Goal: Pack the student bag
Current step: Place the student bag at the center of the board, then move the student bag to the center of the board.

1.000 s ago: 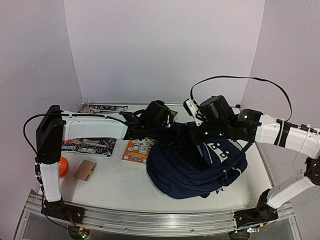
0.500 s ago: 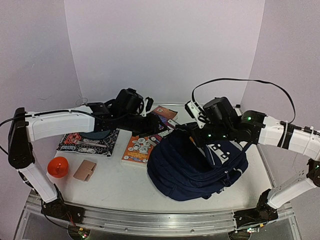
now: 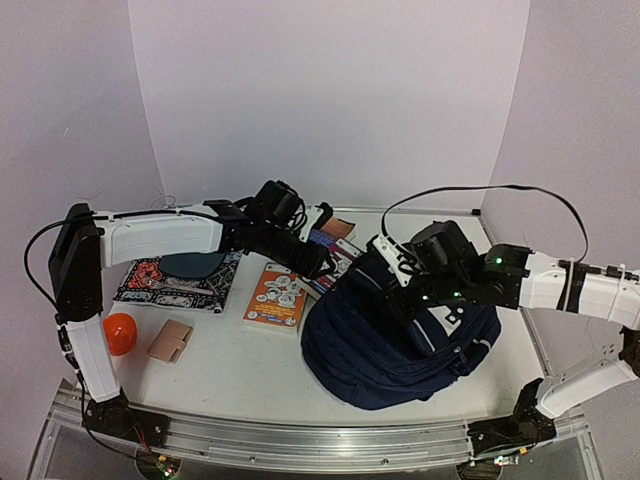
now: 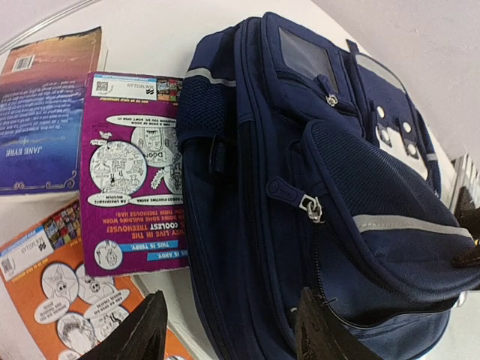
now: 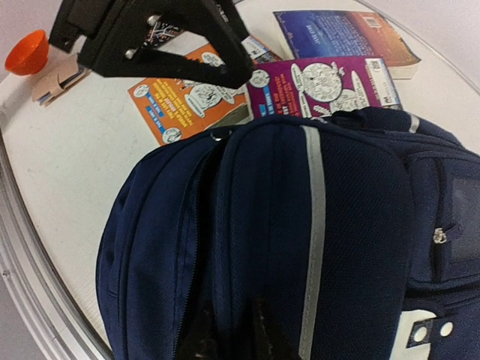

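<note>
The student bag is a navy backpack with grey stripes, lying right of centre on the table; it also fills the left wrist view and the right wrist view. My left gripper hangs open at the bag's upper left edge. Its fingers stand wide apart just short of the bag's zipped side. My right gripper sits on top of the bag. Its dark fingertips are close together with a fold of the navy fabric between them.
Left of the bag lie a purple book, an orange book and a dark blue book. Farther left are a black patterned mat, a tan wallet-like item and an orange ball-like thing.
My left arm swung out to the left, away from the bag, then came back to its upper left edge with wider jaws. My right gripper sank lower with the bag's top.
</note>
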Controlling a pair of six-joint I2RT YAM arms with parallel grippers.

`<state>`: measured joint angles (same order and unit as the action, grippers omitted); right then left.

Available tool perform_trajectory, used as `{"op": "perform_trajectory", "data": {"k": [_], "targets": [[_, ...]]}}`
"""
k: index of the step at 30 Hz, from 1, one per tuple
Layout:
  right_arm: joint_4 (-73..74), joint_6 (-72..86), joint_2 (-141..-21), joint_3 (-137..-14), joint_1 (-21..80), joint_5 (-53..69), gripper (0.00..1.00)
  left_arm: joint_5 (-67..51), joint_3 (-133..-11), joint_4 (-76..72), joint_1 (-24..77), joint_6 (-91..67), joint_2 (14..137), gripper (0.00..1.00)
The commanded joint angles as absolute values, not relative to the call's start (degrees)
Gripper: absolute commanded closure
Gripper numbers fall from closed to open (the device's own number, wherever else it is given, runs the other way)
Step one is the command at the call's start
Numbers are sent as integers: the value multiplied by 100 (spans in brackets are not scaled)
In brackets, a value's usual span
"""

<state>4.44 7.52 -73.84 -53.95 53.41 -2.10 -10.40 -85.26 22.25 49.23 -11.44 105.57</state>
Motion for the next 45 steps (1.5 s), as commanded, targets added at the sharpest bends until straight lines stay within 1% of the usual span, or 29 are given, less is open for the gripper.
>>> {"op": "perform_trajectory", "data": {"k": [1, 4, 7, 9, 12, 13, 17, 19, 21, 26, 28, 30, 34, 36, 38, 42, 45], "targets": [[657, 1016, -7517, -5150, 5367, 475, 77, -1273, -9010, 2329, 4893, -157, 10724, 40], [688, 1206, -7575, -5141, 5367, 665, 70, -1459, -9157, 2325, 4855, 107, 10908, 40], [717, 1308, -7523, -5284, 5368, 824, 59, -1736, -9268, 2328, 4787, 241, 11056, 40], [756, 1451, -7411, -5409, 5348, 658, 54, -1801, -9305, 2329, 4752, 231, 11113, 40], [830, 1858, -7117, -5487, 5168, 299, 40, -1864, -9314, 2327, 4690, 103, 11119, 40], [866, 2103, -6990, -5461, 5032, 183, 37, -1901, -9321, 2328, 4668, 14, 11112, 39], [1192, 3218, -6459, -5172, 4323, -177, 31, -2095, -9416, 2329, 4641, -529, 11103, 37], [1426, 3730, -6280, -5006, 4101, -343, 26, -2421, -9424, 2329, 4641, -784, 11134, 36], [1557, 4128, -6225, -4762, 3978, -346, 23, -2660, -9417, 2327, 4648, -1068, 11185, 35], [1605, 4786, -6372, -4232, 3780, -204, 21, -2991, -9319, 2329, 4672, -1448, 11423, 35], [1555, 4854, -6485, -4140, 3725, -202, 22, -3106, -9276, 2329, 4718, -1535, 11499, 37], [1422, 4780, -6646, -4097, 3667, -173, 22, -3203, -9244, 2328, 4816, -1572, 11553, 41], [917, 4387, -7047, -4111, 3472, -85, 25, -3339, -9193, 2309, 5123, -1676, 11647, 55], [642, 4010, -7380, -4288, 3321, -53, 27, -3359, -9126, 2270, 5305, -1773, 11650, 64], [437, 3569, -7698, -4549, 3130, 7, 30, -3325, -9019, 2163, 5504, -1900, 11590, 70], [247, 2690, -8454, -5343, 2786, 244, 33, -3289, -8825, 1743, 5856, -2276, 11458, 71], [167, 2163, -8954, -5949, 2663, 463, 36, -3192, -8793, 1504, 5978, -2477, 11416, 69]]}}
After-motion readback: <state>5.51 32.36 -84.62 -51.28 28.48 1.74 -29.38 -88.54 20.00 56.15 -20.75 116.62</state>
